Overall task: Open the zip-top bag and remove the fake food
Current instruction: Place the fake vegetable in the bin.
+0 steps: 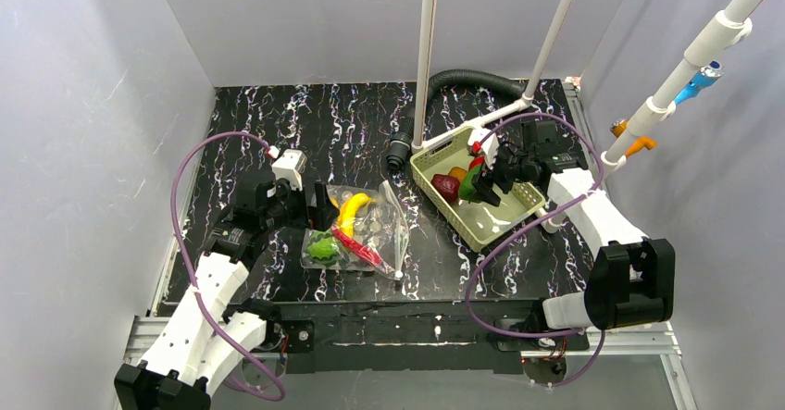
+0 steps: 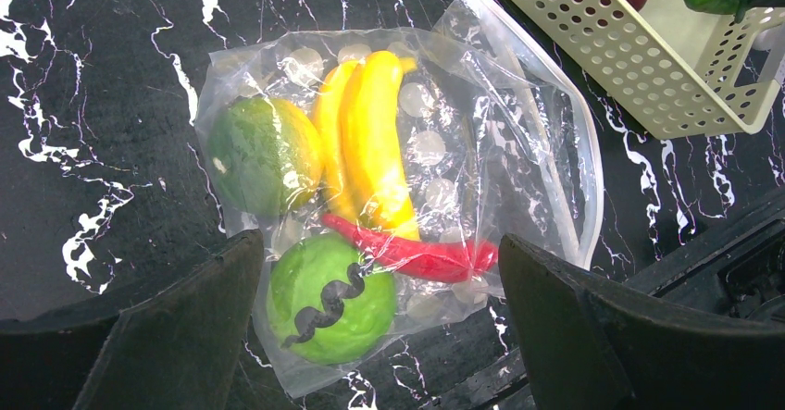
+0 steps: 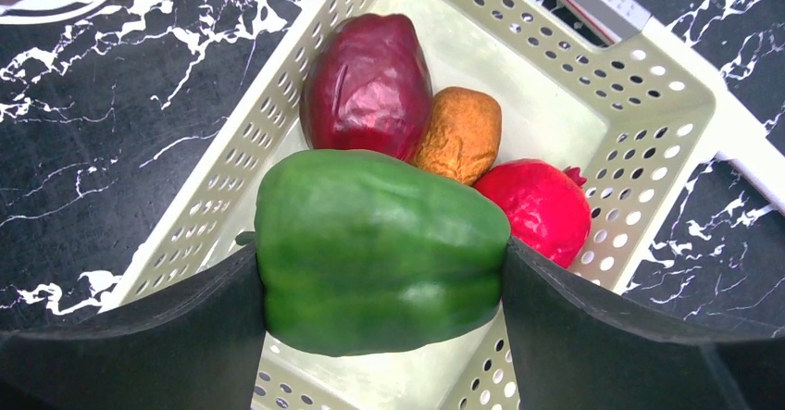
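The zip-top bag lies on the counter, left of the basket — banana, chili and green pieces inside. Over it hovers the left end effector, jaws wide, holding nothing. The right end effector clamps a green pepper above the basket — dark red fruit inside.
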